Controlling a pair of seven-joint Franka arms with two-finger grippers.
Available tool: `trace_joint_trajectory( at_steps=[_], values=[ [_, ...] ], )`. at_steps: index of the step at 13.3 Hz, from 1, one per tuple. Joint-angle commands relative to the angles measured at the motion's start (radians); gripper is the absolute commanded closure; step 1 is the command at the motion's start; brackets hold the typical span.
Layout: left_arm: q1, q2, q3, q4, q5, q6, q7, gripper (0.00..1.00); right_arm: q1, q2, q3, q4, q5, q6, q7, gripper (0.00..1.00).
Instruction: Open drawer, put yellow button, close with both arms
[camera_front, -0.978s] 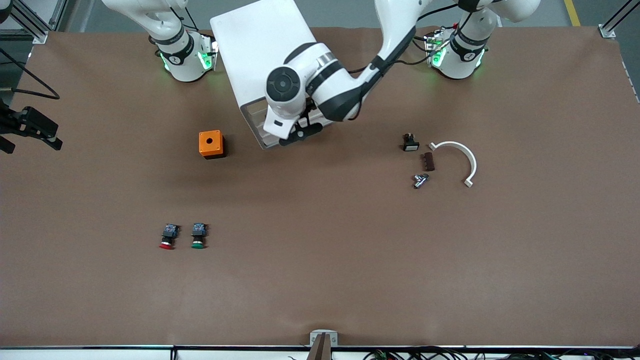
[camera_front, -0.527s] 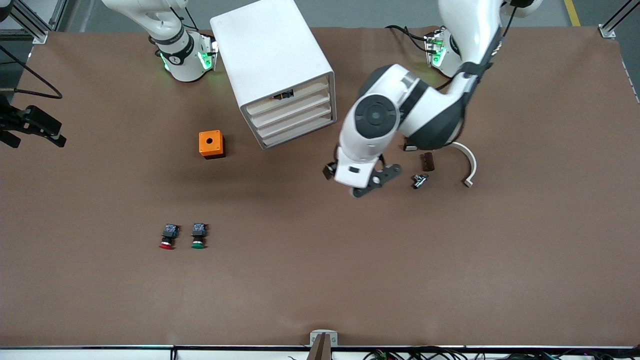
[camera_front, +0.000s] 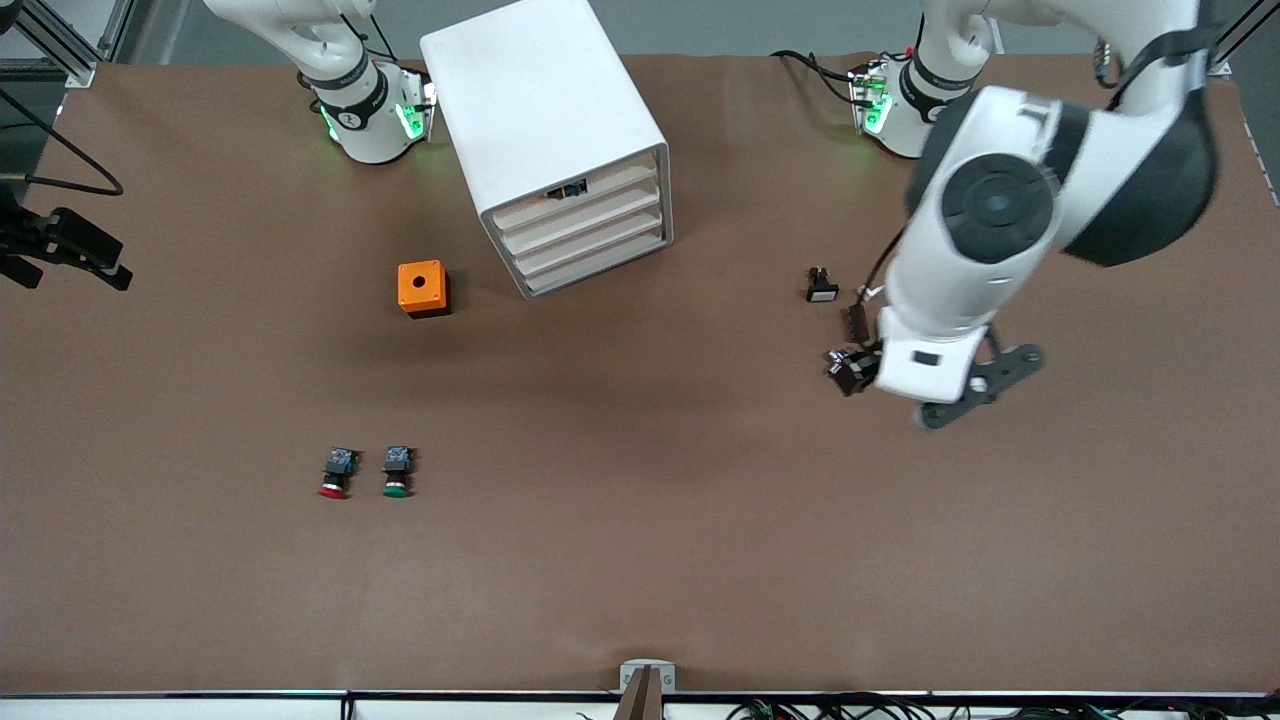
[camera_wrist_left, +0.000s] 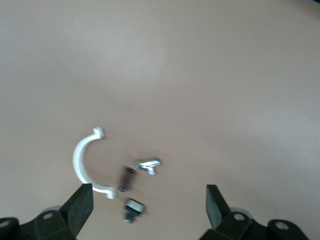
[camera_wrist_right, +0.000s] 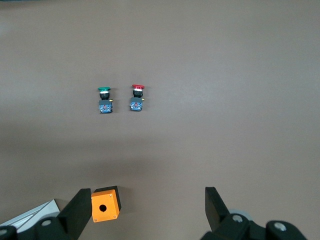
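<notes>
The white cabinet (camera_front: 545, 110) stands between the arms' bases. Its top drawer (camera_front: 590, 192) looks pushed in, level with the three lower ones. A small dark thing (camera_front: 565, 188) shows at its upper edge; I cannot tell what it is. The yellow button is not in view. My left gripper (camera_front: 935, 370) is open and empty, and hangs over small parts at the left arm's end of the table; in the left wrist view (camera_wrist_left: 148, 210) its fingers (camera_wrist_left: 80, 205) stand wide apart. My right gripper (camera_wrist_right: 147, 210) is open and empty, high over the table beside the orange box (camera_wrist_right: 105, 205).
The orange box (camera_front: 422, 288) sits beside the cabinet. A red-capped button (camera_front: 333, 478) and a green-capped one (camera_front: 397, 475) lie nearer the camera. Under the left gripper lie a black switch (camera_wrist_left: 132, 209), a brown piece (camera_wrist_left: 126, 179), a metal part (camera_wrist_left: 149, 165) and a white arc clamp (camera_wrist_left: 82, 162).
The left arm has swung away from the cabinet's drawer fronts toward its own end of the table and now hangs over the small parts. The drawer fronts are uncovered. The right arm barely moved.
</notes>
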Motion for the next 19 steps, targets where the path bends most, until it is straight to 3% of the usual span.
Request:
trace_joint_trajectory(
  at_steps=[1, 6, 9, 14, 19],
  values=[
    [0.094, -0.093, -0.015, -0.029, 0.005, -0.071, 0.173, 0.01, -0.004, -0.013, 0.007, 0.003, -0.015, -0.016, 0.014, 0.00],
    [0.240, -0.185, -0.041, -0.039, -0.013, -0.153, 0.422, 0.01, -0.002, -0.013, 0.009, 0.003, -0.014, -0.014, 0.016, 0.00],
    [0.311, -0.315, -0.032, -0.163, -0.087, -0.138, 0.512, 0.01, -0.002, -0.013, 0.009, 0.003, -0.014, -0.014, 0.018, 0.00],
    [0.311, -0.528, 0.035, -0.413, -0.117, -0.014, 0.673, 0.00, -0.002, -0.013, 0.007, 0.003, -0.014, -0.014, 0.019, 0.00],
    [0.308, -0.527, 0.032, -0.405, -0.116, -0.011, 0.678, 0.00, -0.004, -0.013, 0.007, 0.003, -0.015, -0.014, 0.016, 0.00]
  ],
)
